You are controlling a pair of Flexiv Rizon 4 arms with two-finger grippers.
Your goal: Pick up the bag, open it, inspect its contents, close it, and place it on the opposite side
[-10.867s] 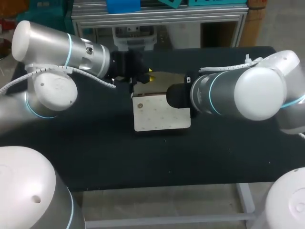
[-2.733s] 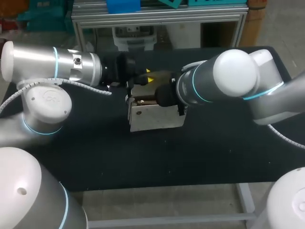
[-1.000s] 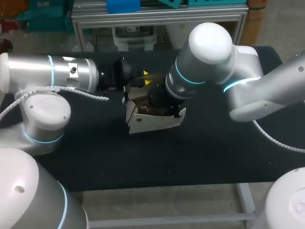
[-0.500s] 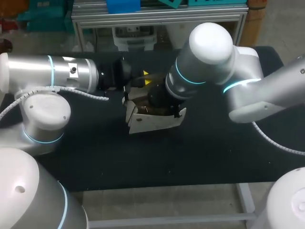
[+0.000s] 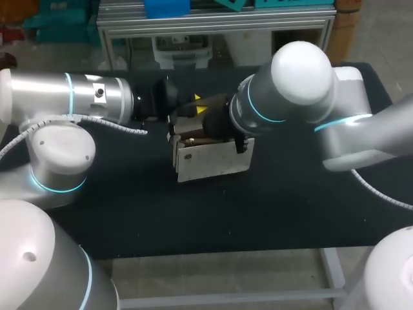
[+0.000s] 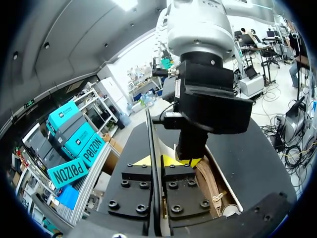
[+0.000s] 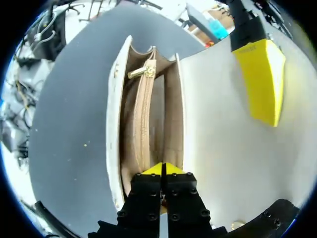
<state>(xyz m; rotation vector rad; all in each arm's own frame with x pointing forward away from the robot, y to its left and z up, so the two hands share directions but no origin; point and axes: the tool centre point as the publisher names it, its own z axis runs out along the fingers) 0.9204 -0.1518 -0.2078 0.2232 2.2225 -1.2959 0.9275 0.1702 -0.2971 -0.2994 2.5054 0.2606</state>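
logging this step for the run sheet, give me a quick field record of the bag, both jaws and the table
bag: cream, at mid-table between both arms, mouth open
flap: swung open
inside: tan zipped pocket with gold zipper pull; no loose contents visible
left jaws: shut on the flap's edge
right jaws: shut on a wall at the bag's mouth
table: black top
stage: bag opened for inspection, not yet closed
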